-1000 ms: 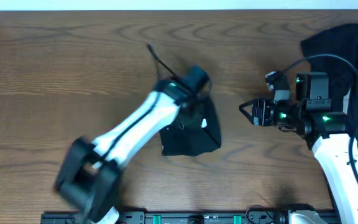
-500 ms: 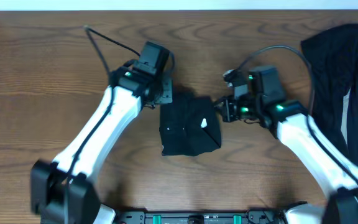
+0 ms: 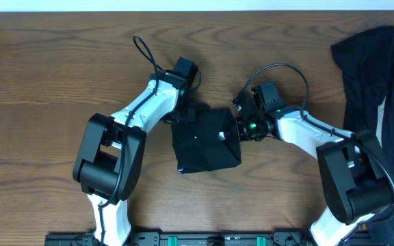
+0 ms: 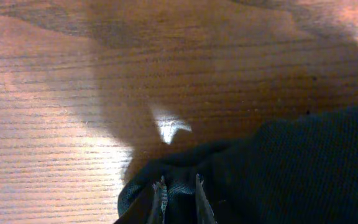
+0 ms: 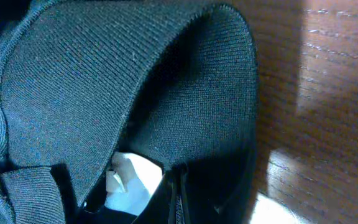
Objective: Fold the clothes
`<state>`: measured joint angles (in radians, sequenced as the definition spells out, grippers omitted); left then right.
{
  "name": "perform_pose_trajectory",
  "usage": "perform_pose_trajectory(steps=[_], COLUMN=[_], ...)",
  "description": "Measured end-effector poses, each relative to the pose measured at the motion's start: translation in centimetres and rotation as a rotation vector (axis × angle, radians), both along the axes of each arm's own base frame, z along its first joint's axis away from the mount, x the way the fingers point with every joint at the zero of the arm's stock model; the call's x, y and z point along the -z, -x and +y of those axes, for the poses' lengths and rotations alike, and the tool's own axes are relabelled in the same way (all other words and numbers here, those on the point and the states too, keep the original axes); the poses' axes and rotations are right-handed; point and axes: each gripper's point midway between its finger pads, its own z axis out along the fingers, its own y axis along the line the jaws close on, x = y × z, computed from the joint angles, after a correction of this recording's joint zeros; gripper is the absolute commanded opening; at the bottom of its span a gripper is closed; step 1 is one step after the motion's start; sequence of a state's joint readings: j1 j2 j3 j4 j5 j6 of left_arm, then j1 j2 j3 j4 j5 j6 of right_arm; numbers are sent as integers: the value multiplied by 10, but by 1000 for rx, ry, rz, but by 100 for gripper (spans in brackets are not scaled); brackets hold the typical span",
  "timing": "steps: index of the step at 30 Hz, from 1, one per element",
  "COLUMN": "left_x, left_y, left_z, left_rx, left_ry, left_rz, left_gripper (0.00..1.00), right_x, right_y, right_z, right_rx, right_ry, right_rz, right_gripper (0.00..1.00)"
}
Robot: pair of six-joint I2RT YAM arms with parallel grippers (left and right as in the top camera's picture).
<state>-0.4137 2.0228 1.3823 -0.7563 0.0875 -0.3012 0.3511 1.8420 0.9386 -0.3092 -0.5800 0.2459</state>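
Clothes (image 3: 207, 143): compact folded square mid-table, between arms. Left gripper (image 3: 184, 119) is at far-left corner; right gripper (image 3: 239, 128) clamps right edge, both nearly closed. Folding seems mostly done; final fold or release left.

The left arm (image 3: 139, 111) reaches up and inward from the near edge, elbow bent, and its wrist turns back so that the left gripper (image 3: 185, 117) points toward the table's middle. Its fingertips (image 4: 160, 198) stand narrowly apart, not yet closed on a fold of the clothes (image 3: 207, 145). The right arm (image 3: 308, 134) stretches in low from the other side, and the right gripper (image 3: 241, 128) faces the left one, with its jaws drawn almost together on the fabric's edge.
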Motion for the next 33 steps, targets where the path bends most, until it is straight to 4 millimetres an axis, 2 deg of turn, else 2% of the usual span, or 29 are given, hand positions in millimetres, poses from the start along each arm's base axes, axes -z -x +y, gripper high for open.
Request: perform_pose_trajectory(steps=[6,10,15,17,19,22,25,26,29,33], left_x=[-6,-32,-98,-112,-117,-107,-82,-72,-42,-7], left_y=[8,19,34,43,51,56,70,76,99,129], left_z=[6,12,19,23,26,19,7,3,-7,-6], left_rx=[8,15,3,-15,-32,-46,-33,-23,2,-17], left_ry=[-28,-33,4,8,8,42,87,101,136,151], left_rz=[28,28,-62,-65,-48,-20,26,43,98,162], left_gripper=[24,39,42,42,33,21,19,15,15,15], right_x=[-1,-11,-49,-68,-86,-94,-87,-82,-64,-26], right_y=[1,6,7,7,9,15,27,30,39,43], right_z=[0,1,6,9,13,20,25,26,24,13], right_rx=[-3,-18,-41,-56,-79,-107,-133,-138,-143,-118], right_ry=[-4,-26,-94,-130,-164,-180,-159,-143,-81,34], right_rz=[5,11,-56,-96,-139,-152,-116,-99,-47,31], right_gripper=[6,6,7,9,10,10,10,9,6,2])
